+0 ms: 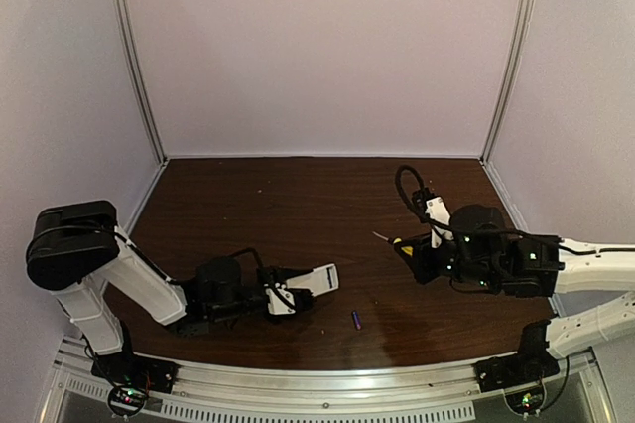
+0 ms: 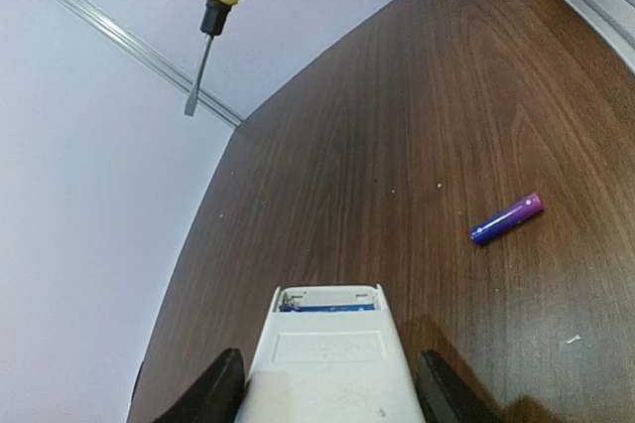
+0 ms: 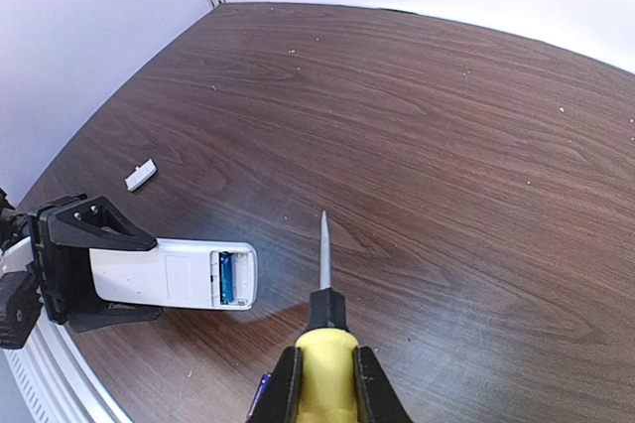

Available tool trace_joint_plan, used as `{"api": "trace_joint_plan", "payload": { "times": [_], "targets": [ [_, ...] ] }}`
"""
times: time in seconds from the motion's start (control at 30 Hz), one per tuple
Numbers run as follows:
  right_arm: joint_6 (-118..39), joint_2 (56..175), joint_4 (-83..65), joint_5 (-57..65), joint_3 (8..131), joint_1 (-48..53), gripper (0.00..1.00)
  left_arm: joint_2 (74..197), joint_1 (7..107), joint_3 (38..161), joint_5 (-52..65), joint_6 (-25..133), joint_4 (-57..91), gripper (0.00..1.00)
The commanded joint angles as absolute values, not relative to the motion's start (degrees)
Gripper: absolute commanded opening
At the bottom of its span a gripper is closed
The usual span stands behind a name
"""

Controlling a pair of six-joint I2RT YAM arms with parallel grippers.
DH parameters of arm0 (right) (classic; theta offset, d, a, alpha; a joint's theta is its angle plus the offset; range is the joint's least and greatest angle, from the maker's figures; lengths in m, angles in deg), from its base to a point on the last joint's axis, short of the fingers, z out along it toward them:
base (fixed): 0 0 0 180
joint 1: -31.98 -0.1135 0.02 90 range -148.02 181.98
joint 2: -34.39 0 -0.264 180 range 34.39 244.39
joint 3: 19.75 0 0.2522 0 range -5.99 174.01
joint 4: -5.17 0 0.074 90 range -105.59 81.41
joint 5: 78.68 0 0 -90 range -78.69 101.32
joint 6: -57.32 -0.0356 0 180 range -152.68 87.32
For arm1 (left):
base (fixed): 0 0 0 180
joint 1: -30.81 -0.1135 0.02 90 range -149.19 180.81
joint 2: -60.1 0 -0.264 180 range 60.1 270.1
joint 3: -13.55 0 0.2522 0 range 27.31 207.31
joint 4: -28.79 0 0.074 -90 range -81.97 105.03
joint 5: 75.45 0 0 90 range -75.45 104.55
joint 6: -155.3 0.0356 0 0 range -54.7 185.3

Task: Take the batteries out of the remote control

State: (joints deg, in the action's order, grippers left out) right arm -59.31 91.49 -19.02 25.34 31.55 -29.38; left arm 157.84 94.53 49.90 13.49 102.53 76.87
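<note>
My left gripper (image 1: 282, 296) (image 2: 327, 390) is shut on the white remote control (image 1: 317, 278) (image 2: 327, 358) (image 3: 164, 274) and holds it low over the table. The remote's compartment is open at its far end, with one blue battery (image 2: 327, 307) (image 3: 225, 277) still lying inside. A second blue-purple battery (image 1: 355, 319) (image 2: 507, 218) lies loose on the table, to the right of the remote. My right gripper (image 1: 417, 256) (image 3: 325, 383) is shut on the yellow-handled screwdriver (image 1: 395, 241) (image 2: 218, 6) (image 3: 323, 329). Its tip points toward the table, apart from the remote.
A small white cover piece (image 3: 141, 174) lies on the brown table (image 1: 298, 205) behind the left gripper. White walls with metal corner rails (image 1: 137, 66) close the back and sides. A metal rail (image 1: 317, 388) runs along the near edge.
</note>
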Motion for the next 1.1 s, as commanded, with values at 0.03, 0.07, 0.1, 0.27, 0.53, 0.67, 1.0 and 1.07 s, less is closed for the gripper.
{"api": "trace_joint_plan", "payload": {
  "times": [0.03, 0.07, 0.1, 0.27, 0.53, 0.67, 1.0, 1.07],
  "targets": [
    [-55.6, 91.4, -14.9, 20.7, 29.7, -27.1, 0.00, 159.7, 93.0, 48.9, 11.4, 101.0, 84.9, 0.00],
    [-54.9, 91.4, -14.0, 19.7, 29.3, -26.8, 0.00, 160.1, 92.9, 48.6, 12.0, 100.6, 85.9, 0.00],
    [-54.6, 91.4, -13.1, 19.0, 28.9, -26.6, 0.00, 160.5, 92.9, 48.1, 12.6, 100.5, 87.8, 0.00],
    [-54.3, 92.0, -10.8, 17.9, 27.3, -25.5, 0.00, 164.1, 92.8, 44.0, 16.2, 100.7, 101.8, 0.00],
    [-55.1, 93.5, -9.0, 16.2, 26.9, -25.1, 0.00, 162.1, 92.1, 46.2, 16.2, 98.4, 93.8, 0.00],
    [-55.3, 93.1, -8.8, 15.3, 26.9, -25.0, 0.00, 156.6, 89.9, 48.2, 9.0, 94.5, 81.8, 0.00],
    [-56.8, 90.4, -8.8, 11.5, 26.1, -24.8, 0.00, 151.7, 87.9, 54.0, 1.0, 92.1, 63.6, 0.00],
    [-57.2, 89.7, -8.8, 10.8, 25.5, -24.8, 0.00, 151.9, 87.7, 55.1, 1.7, 91.8, 61.7, 0.00]
  ]
}}
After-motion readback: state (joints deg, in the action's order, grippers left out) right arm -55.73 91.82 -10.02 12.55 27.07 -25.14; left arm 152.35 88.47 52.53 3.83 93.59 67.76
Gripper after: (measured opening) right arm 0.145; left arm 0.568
